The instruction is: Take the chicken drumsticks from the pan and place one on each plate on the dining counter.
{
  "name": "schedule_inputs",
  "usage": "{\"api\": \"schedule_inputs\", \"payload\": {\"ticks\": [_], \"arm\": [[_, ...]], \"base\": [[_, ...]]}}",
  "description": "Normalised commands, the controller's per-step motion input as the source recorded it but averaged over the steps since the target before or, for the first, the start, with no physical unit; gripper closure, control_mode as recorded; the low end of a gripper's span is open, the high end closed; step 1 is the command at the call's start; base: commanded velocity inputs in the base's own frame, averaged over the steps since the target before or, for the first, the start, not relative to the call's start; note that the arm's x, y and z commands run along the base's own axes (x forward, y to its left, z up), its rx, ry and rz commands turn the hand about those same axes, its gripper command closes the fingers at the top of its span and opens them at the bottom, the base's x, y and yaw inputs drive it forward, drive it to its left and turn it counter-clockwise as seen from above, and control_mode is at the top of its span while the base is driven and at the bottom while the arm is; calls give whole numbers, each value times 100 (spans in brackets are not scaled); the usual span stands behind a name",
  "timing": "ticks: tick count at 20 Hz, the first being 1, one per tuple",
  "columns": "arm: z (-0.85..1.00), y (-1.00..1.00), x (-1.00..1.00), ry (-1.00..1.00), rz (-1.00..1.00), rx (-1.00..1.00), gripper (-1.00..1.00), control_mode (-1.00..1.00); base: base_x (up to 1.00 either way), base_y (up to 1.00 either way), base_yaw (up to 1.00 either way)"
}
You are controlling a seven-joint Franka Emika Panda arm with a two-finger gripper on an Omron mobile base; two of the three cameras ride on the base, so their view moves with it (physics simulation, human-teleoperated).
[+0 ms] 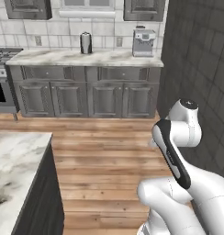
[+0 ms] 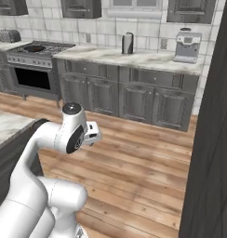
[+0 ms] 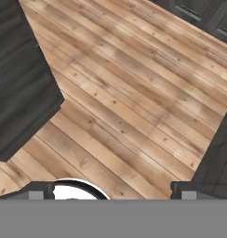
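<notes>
Floorboards (image 3: 129,107) of warm wood are seen running from the dining counter (image 1: 15,170), whose white grey-veined marble corner on a dark base lies at the left base view's lower left, to the far cabinets (image 1: 86,94). Beyond that counter, a marble worktop (image 2: 134,58) carries one steel canister (image 2: 128,43) and one coffee machine (image 2: 187,45); one stove (image 2: 36,65) stands left of it, with the pan (image 2: 34,48) on a burner. The gripper's (image 3: 113,191) tips are seen widely parted over the floor, holding nothing.
</notes>
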Motion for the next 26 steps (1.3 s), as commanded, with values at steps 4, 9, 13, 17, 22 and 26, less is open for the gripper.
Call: {"api": "schedule_inputs", "payload": {"ticks": [4, 9, 13, 17, 22, 26], "arm": [[0, 0, 0, 0, 0, 0, -100, 100], [0, 0, 0, 0, 0, 0, -100, 100], [0, 0, 0, 0, 0, 0, -100, 100], [0, 0, 0, 0, 0, 0, -100, 100], [0, 0, 0, 0, 0, 0, -100, 100], [0, 0, 0, 0, 0, 0, -100, 100]], "base": [[100, -48, 17], [100, -9, 13], [100, 0, 7], [100, 1, 17], [100, 6, 26], [100, 10, 43]]}}
